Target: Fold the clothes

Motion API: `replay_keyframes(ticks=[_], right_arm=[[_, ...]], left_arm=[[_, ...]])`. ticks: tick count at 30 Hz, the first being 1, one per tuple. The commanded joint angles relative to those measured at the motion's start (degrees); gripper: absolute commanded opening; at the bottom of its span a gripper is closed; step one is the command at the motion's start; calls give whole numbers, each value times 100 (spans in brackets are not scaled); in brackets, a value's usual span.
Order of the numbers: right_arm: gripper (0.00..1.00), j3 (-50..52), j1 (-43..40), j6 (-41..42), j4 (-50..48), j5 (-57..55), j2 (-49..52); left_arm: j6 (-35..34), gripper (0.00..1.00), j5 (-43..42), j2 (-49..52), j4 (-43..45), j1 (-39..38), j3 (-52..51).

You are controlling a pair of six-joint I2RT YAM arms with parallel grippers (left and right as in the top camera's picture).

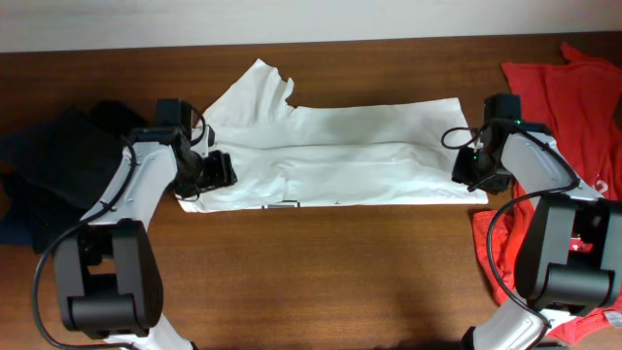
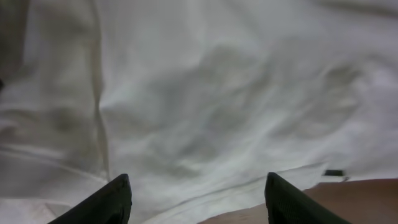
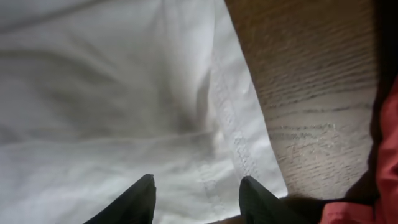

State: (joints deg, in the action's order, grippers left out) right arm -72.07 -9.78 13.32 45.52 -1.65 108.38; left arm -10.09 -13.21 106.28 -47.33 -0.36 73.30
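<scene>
The white T-shirt (image 1: pixel 330 160) lies spread across the table, folded lengthwise, with a sleeve sticking out at the back left and a small label near the front hem. My left gripper (image 1: pixel 216 173) is open over the shirt's left end; its fingers (image 2: pixel 196 198) straddle white fabric (image 2: pixel 205 106) near the front edge. My right gripper (image 1: pixel 473 170) is open over the shirt's right end; its fingers (image 3: pixel 198 198) straddle the stitched hem (image 3: pixel 227 118). Neither gripper holds fabric.
A red T-shirt (image 1: pixel 583 107) lies at the right edge, also showing in the right wrist view (image 3: pixel 388 149). Dark black and navy garments (image 1: pixel 53 160) lie at the left. Bare wooden table (image 1: pixel 330 272) runs along the front.
</scene>
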Motion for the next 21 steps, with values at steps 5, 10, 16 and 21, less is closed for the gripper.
replay_keyframes(ticks=[5,10,16,21], right_arm=[[39,603,-37,2,-328,-192,76],[4,920,-37,4,-474,-201,76],[4,920,-44,76,761,-339,76],[4,850,-42,90,1416,-461,-125]], left_arm=[[68,68,323,-122,970,15,-1069],[46,68,619,-125,1038,15,-1547],[-428,0,1104,-125,155,57,-1547],[-518,0,1108,-503,-723,90,-1543]])
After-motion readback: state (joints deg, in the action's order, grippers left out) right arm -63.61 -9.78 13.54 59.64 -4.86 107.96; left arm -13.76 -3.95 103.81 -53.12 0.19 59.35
